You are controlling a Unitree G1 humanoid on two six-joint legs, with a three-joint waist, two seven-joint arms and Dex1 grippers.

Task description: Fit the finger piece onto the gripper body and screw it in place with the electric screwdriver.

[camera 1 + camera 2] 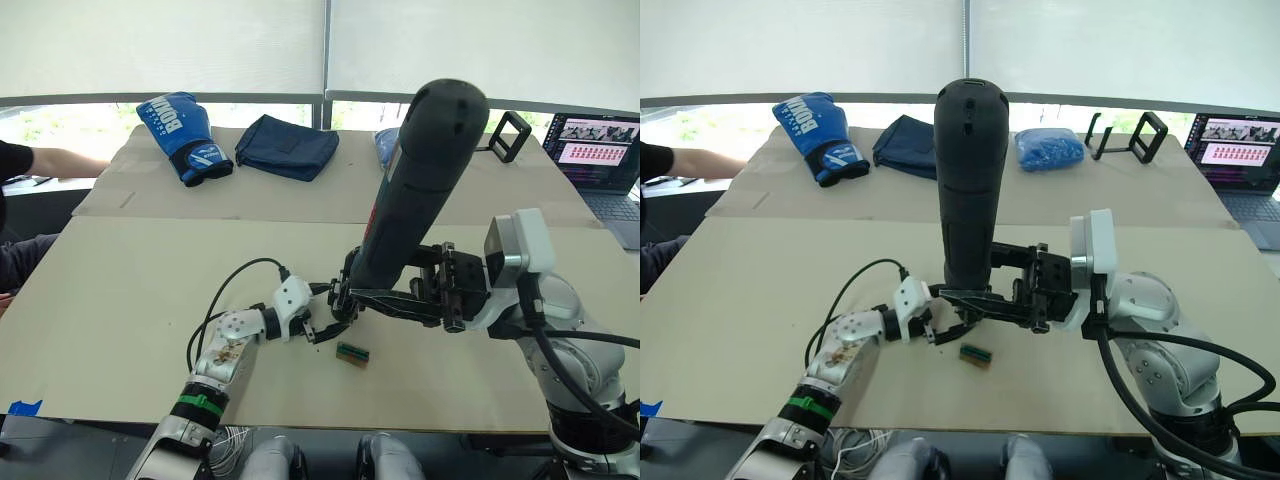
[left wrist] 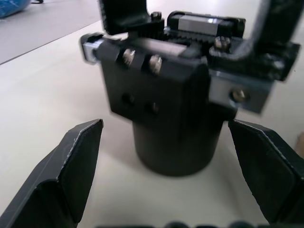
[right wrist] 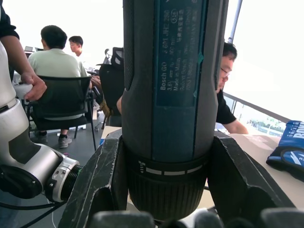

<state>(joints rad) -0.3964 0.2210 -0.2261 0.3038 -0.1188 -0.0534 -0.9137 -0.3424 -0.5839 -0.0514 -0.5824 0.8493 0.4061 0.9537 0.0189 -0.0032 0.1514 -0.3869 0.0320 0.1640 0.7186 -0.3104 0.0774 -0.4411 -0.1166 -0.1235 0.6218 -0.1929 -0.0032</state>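
The electric screwdriver [image 1: 970, 180] is held upright in the right end effector [image 1: 985, 300] over the gripper body [image 2: 166, 104], flanked near the desk's [image 1: 120, 300] front edge by the wide-spread left end effector [image 1: 318, 328], so screwing seems underway, calling for steady downward pressure.

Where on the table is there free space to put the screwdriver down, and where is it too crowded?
Bare table lies on the robot's left, between the blue boxing glove and the left hand. Another bare strip runs between the right hand and the laptop. The middle is crowded: the gripper body, a small green block and the upright electric screwdriver.
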